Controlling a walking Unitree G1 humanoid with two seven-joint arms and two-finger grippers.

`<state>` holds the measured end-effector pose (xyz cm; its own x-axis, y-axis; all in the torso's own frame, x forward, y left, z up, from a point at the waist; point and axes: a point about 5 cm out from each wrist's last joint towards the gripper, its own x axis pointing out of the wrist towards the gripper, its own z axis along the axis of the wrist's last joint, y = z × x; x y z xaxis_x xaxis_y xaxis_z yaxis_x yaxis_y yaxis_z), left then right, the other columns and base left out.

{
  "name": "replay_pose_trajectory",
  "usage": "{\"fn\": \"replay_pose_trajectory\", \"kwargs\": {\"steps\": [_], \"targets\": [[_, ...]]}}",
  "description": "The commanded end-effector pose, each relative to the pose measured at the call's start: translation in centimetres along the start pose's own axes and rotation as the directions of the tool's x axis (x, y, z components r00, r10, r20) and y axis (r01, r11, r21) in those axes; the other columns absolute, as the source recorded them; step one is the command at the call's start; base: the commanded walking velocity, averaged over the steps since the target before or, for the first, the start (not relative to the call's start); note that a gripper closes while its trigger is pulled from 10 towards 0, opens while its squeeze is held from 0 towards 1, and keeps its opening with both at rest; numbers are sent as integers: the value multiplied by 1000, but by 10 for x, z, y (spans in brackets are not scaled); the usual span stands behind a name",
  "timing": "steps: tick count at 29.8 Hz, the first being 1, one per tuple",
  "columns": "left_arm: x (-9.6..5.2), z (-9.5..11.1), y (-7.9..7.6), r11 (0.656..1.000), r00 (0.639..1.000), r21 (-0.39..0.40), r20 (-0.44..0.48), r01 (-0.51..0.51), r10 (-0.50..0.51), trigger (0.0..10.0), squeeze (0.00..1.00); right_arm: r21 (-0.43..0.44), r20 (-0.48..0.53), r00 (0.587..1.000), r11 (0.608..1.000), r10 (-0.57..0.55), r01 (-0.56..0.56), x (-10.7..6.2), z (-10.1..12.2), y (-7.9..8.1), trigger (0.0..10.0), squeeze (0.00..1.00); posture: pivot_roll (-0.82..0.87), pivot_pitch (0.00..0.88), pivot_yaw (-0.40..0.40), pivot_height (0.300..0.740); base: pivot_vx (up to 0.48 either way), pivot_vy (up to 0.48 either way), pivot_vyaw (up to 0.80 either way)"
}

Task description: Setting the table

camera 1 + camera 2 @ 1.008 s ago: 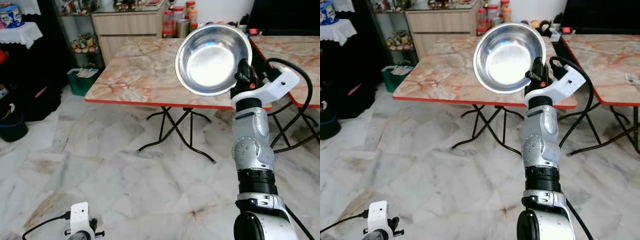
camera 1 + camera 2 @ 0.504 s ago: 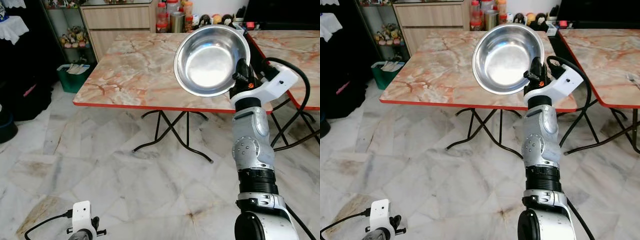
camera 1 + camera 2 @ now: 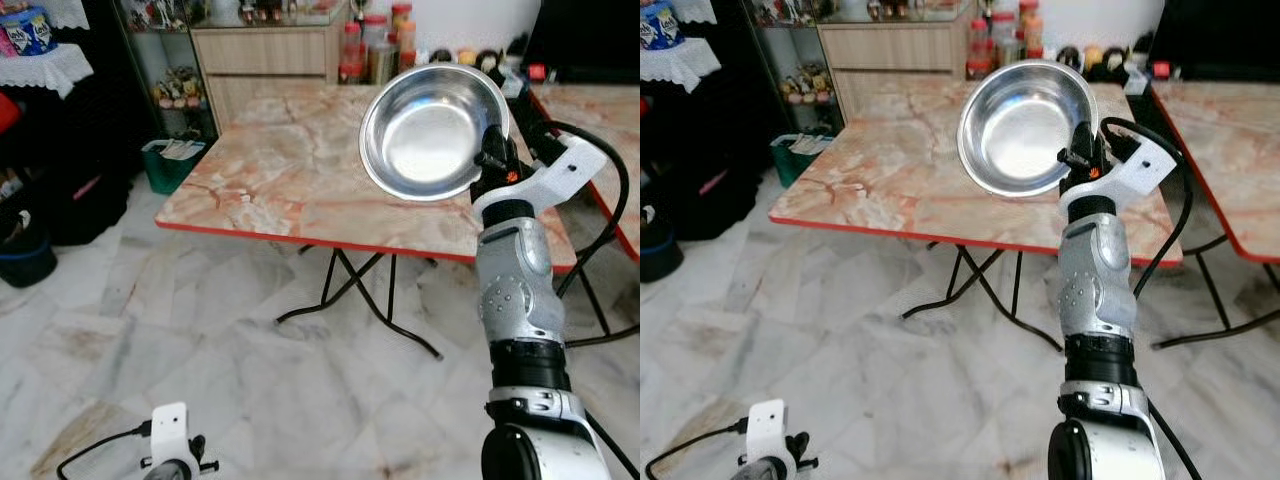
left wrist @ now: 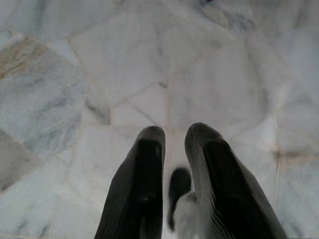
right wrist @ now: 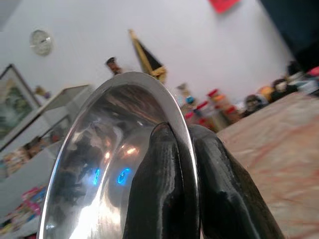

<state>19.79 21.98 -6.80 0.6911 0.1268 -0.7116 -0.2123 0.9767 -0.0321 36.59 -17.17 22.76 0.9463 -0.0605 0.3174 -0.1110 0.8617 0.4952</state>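
My right arm is raised in front of me, and its gripper (image 3: 494,152) is shut on the rim of a shiny steel bowl (image 3: 430,132). The bowl is tilted with its hollow facing me, held in the air before the near edge of a marble-patterned folding table (image 3: 290,170) with a red rim. In the right wrist view the two black fingers (image 5: 164,184) pinch the steel bowl's rim (image 5: 144,82) between them. My left gripper (image 4: 173,139) hangs low over the marble floor, its fingers close together with nothing in them.
A second similar table (image 3: 1225,140) stands to the right. Jars and bottles (image 3: 375,45) line the far end of the first table before a wooden cabinet (image 3: 265,55). A green bin (image 3: 170,160) and dark shelving (image 3: 60,120) stand at the left. Black crossed legs (image 3: 370,300) show under the table.
The camera has shifted, so the whole scene has slid; the table now looks a little lower and to the right. The bowl stays gripped in my raised right gripper.
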Motion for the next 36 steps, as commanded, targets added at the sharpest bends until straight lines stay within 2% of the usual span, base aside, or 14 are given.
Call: {"fn": "replay_pose_trajectory", "kwargs": {"steps": [1, 27, 30, 36], "targets": [[0, -1, 5, 1000, 1000, -9, -14, -14, 14, 10000, 0, -16, -7, 1000, 1000, 27, -27, 2, 0, 7, 10000, 0, 33, 0, 33, 728, 334, 0, 0], [-3, -8, 9, 1000, 999, -4, -31, -15, 15, 10000, 0, -34, -62, 998, 999, -8, 6, -5, -10, -6, 10000, 0, 39, 0, 34, 728, 334, 0, 0], [-3, -9, 5, 1000, 999, 5, -32, -5, 5, 10000, 0, -36, -106, 994, 999, -26, 22, -10, -22, -13, 10000, 0, 38, 0, 34, 728, 337, 0, 0], [-3, -8, 4, 1000, 1000, 6, -29, -1, 1, 10000, 0, -32, -131, 991, 999, -19, 15, -13, -29, -13, 10000, 0, 39, 0, 34, 728, 339, 0, 0]]}}
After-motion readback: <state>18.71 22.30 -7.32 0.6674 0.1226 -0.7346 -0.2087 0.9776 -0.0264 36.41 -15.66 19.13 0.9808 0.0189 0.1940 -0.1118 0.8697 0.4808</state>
